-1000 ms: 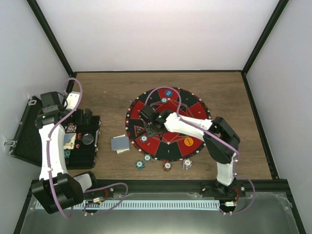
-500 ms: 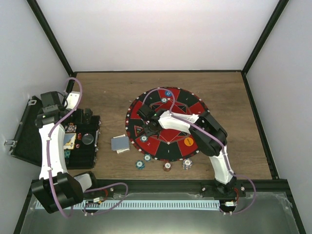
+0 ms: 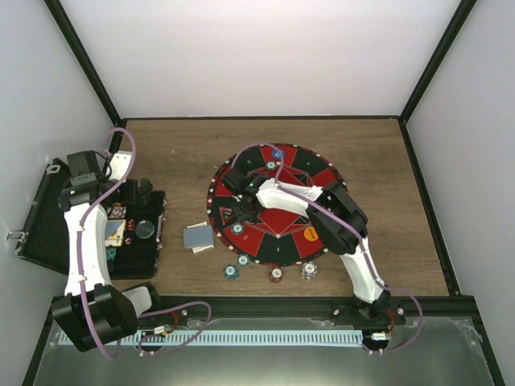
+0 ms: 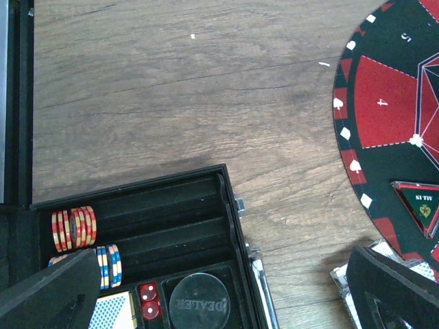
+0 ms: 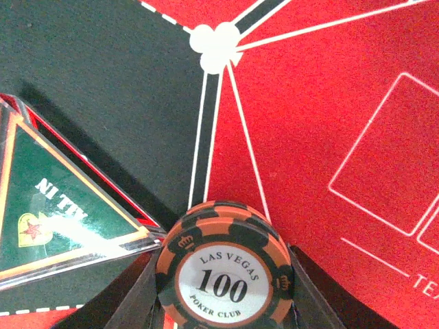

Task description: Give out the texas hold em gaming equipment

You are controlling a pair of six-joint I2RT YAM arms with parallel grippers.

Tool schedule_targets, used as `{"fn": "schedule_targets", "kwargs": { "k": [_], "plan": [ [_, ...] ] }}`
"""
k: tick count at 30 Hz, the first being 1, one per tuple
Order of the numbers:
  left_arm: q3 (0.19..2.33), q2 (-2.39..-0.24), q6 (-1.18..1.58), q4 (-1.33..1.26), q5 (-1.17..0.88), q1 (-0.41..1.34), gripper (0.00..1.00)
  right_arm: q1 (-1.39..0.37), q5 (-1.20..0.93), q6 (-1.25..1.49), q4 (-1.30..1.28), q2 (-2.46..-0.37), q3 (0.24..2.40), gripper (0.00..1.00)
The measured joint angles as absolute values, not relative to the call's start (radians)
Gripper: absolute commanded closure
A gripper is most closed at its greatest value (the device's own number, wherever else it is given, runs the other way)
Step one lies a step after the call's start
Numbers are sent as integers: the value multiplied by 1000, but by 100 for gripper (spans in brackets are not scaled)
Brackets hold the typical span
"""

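My right gripper is shut on an orange and black "100" poker chip, held just above the round red and black mat, next to a green "ALL IN" triangle. In the top view this gripper is over the mat's left part. My left gripper is open and empty above the black case, which holds orange chips, blue chips and a card deck. A grey-blue card stack lies between the case and the mat.
Several loose chips lie on the wood in front of the mat. A blue button and an orange button sit on the mat. The case also holds a black dealer disc and red dice.
My right gripper has moved down toward the mat. The left arm has not moved.
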State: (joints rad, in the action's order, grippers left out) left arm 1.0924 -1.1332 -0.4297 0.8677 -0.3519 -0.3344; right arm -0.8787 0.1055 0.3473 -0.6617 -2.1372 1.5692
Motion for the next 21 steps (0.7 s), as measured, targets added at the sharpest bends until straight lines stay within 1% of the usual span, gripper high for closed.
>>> {"fn": "schedule_targets", "kwargs": {
  "k": [2,4,5,8,10,14,16,21],
  "plan": [
    [1092,-1134,-430,867,-351,-334,0,-881,108,347,-662,-2141,1573,76],
    [1092,-1134,-430,867,-349,-334,0,-881,110,347,-662,-2141,1573,70],
    [1092,-1134,-430,866,-348,-334,0,-881,110,347,-662,-2141,1573,66],
    [1092,-1136,-430,865,-348,-334,0,-883,113,346,-662,-2141,1573,50],
    [1092,-1138,-429,864,-348,-334,0,-883,114,337,-661,-2141,1572,44],
    [1092,-1140,-427,862,-349,-334,0,-886,109,328,-651,-2140,1572,36],
    [1092,-1140,-427,862,-349,-334,0,-887,105,325,-651,-2138,1572,33],
    [1092,-1140,-427,862,-349,-334,0,-887,105,308,-672,-2115,1573,32]
  ]
}}
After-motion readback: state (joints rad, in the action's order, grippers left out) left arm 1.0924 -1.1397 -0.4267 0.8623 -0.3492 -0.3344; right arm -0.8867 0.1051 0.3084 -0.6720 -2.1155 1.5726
